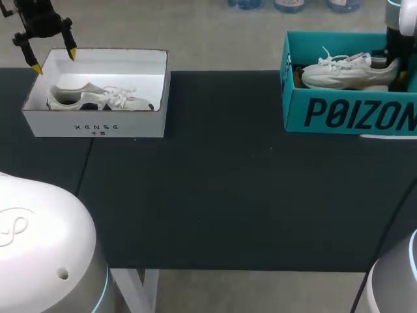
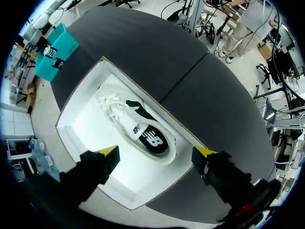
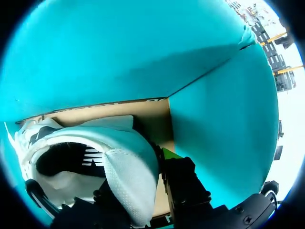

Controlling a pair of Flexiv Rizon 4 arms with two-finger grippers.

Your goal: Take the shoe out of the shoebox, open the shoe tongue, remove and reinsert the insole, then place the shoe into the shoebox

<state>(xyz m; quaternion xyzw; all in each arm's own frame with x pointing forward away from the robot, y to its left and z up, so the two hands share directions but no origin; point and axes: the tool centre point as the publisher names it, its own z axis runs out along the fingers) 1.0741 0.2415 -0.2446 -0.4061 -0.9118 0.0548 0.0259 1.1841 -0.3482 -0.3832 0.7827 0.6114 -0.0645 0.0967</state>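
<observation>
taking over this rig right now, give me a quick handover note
Left gripper: open, holding nothing, above the white cardboard shoebox.
Right gripper: down inside the teal cardboard shoebox, at the heel of the pale grey sneaker; grip unclear.
White lace-up sneaker: inside the white box, along its front wall.
Done: nothing visible; both shoes are in their boxes.
Left: lift shoe out, open tongue, insole out and back in, return shoe.

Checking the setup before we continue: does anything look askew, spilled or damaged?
Nothing looks damaged or spilled. The left shoe sits sole-down along a long wall of the white box, and the right shoe also appears to sit sole-down in the teal box.
</observation>
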